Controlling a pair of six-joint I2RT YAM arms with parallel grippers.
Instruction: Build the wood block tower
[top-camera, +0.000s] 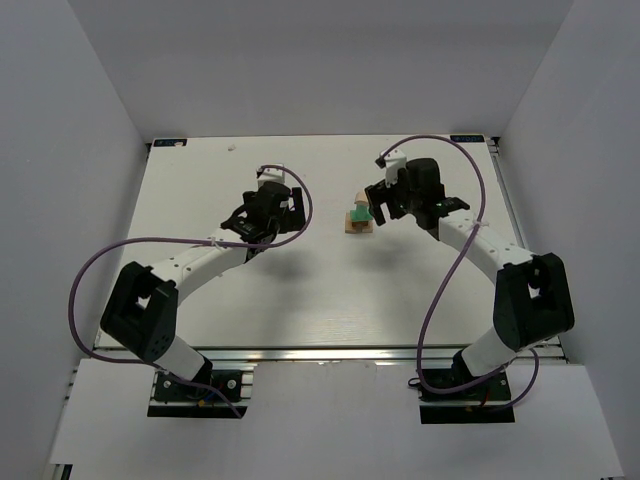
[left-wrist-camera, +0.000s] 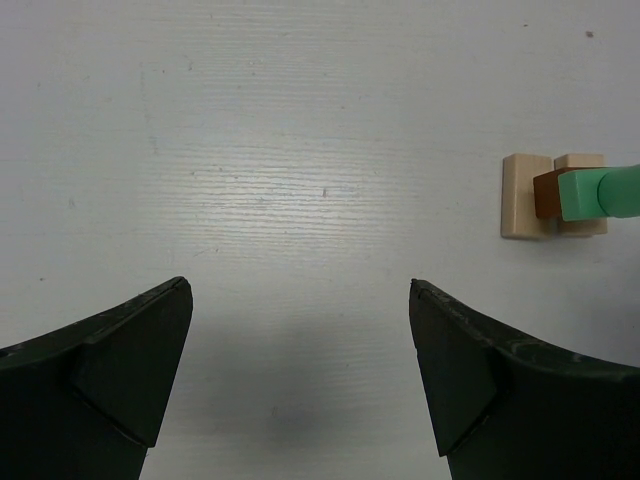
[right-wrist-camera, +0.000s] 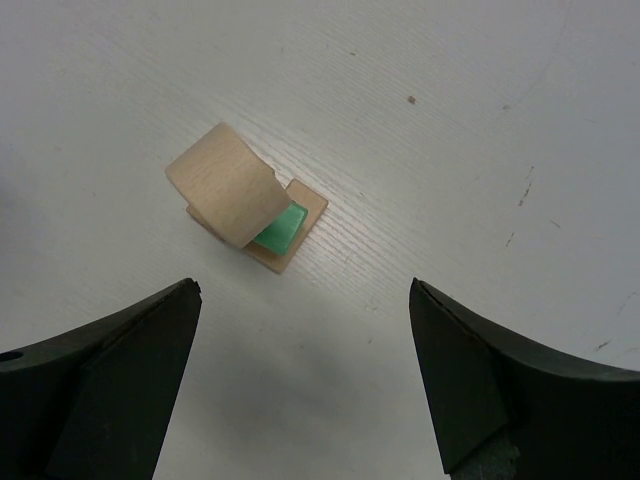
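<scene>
Right wrist view is showing the right gripper (right-wrist-camera: 302, 288) gaping wide and empty, the wood block tower (right-wrist-camera: 238, 198) standing upright just ahead, slightly left of centre. The left gripper (left-wrist-camera: 300, 285), equally wide and empty, is sitting farther off, the tower lying ahead-right.

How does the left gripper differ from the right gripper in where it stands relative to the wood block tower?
The right gripper hangs close beside the wood block tower, while the left gripper stands well apart from it. In the right gripper's own view the tower lies just ahead of its fingers, left of centre. In the left gripper's view it shows only at the right edge. Both grippers are open and hold nothing.
</scene>
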